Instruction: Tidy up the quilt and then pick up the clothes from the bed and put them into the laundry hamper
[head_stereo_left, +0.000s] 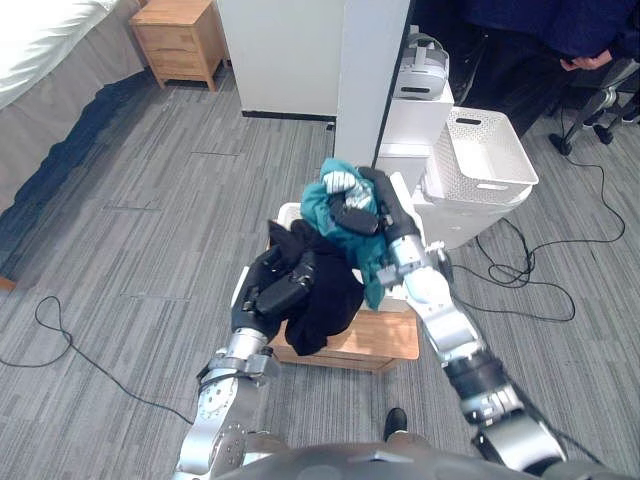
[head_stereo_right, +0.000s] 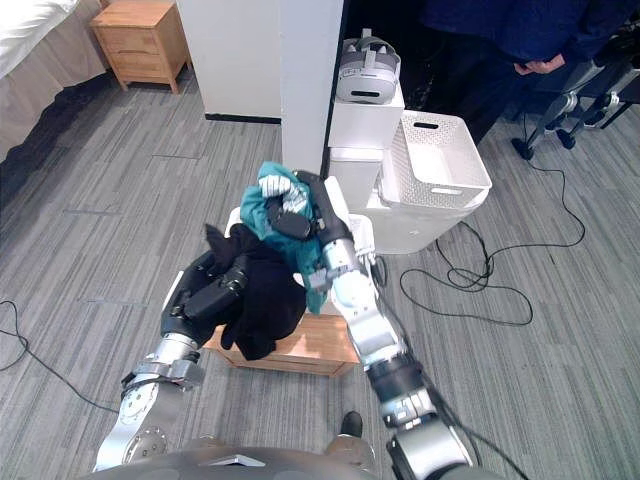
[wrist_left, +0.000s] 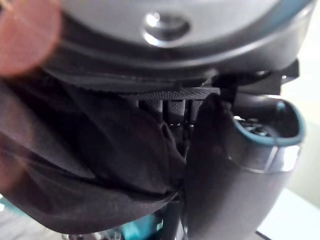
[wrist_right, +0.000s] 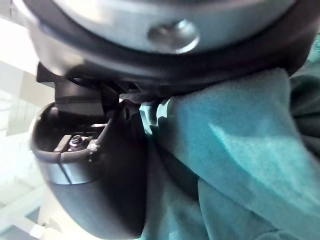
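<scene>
left robot hand gripped the black garment, right robot hand clutched the teal garment; both bundles hung directly above the white hamper, the teal one higher.

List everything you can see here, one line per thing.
black garment: 1, black, held in the left hand, draped over the hamper
teal garment: 1, teal, held in the right hand above the hamper
hamper: 1, white, on the stool, mostly covered by clothes
stool: 1, light wood, under the hamper
basket: 1, white, right of the hamper
headset: 1, white and grey, on the cabinet
cabinet: 1, white, behind the hamper
nightstand: 1, light wood, far left
bed: 1, white with grey skirt, far left corner
person: 1, dark clothes, far right
left hand: dark, shut on the black garment
right hand: dark, shut on the teal garment
</scene>
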